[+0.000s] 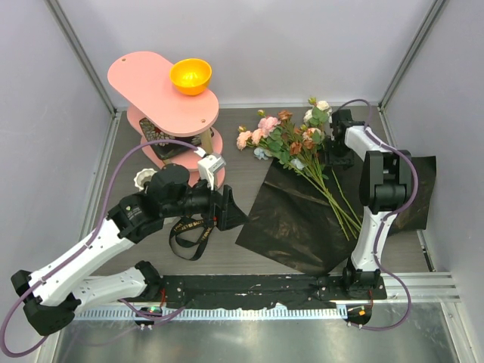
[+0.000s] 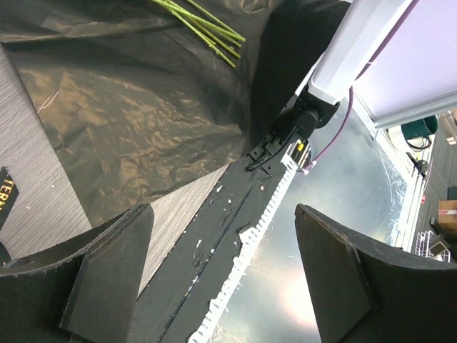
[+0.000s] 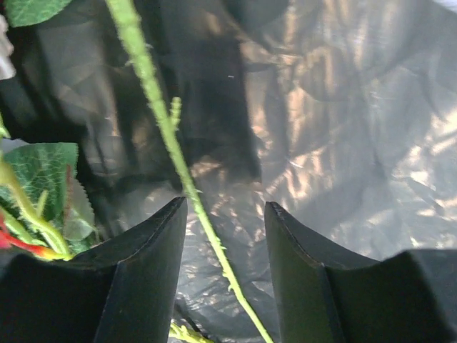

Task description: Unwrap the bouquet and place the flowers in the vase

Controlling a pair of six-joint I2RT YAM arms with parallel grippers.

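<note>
The bouquet is undone. Its flowers (image 1: 291,140) lie loose on the spread black wrapping sheet (image 1: 295,219), blooms toward the back and stems (image 1: 336,200) pointing to the front right. My right gripper (image 1: 331,151) hovers over the stems just to the front right of the blooms. In the right wrist view its jaws (image 3: 226,204) stand apart around one green stem (image 3: 171,136) without touching it. My left gripper (image 1: 236,210) is open and empty at the sheet's left corner; its wrist view shows the sheet (image 2: 143,107) and stem ends (image 2: 207,32). The white ribbed vase (image 1: 143,179) stands to the left, behind the left arm.
A black ribbon (image 1: 189,231) lies on the table under the left gripper. A pink tiered stand (image 1: 170,102) with an orange bowl (image 1: 190,76) on top is at the back left. Walls close in both sides, and a black rail (image 1: 265,286) runs along the front.
</note>
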